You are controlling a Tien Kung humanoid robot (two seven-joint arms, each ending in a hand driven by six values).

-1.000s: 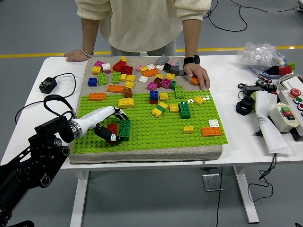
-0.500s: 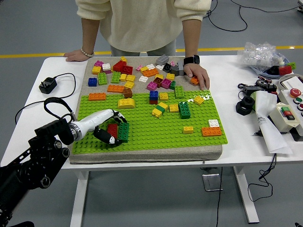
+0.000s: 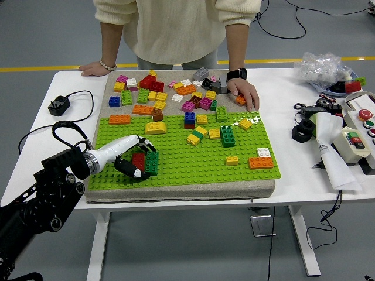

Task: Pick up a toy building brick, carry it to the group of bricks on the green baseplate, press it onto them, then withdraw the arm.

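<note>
My left hand (image 3: 132,163) lies low over the near-left part of the green baseplate (image 3: 187,164). Its white fingers (image 3: 136,140) curl over a red brick (image 3: 139,160), and the thumb hooks in below it. A dark green brick (image 3: 152,163) stands against the red one's right side, both seated on the plate. More bricks stand mid-plate, among them a dark green stack (image 3: 228,136), a yellow-green pair (image 3: 196,137) and a blue-red stack (image 3: 190,119). Loose bricks (image 3: 176,93) lie scattered on the grey mat beyond.
A person stands at the far side, one hand (image 3: 94,68) flat on the table, the other (image 3: 245,93) resting on the mat by the loose bricks. A black charger (image 3: 59,105) and cable lie left. Tools, a paper and a control box (image 3: 357,137) crowd the right.
My left hand has slid a little to the left and nearer, with the red and green bricks still under its fingers. The person's hands have not moved.
</note>
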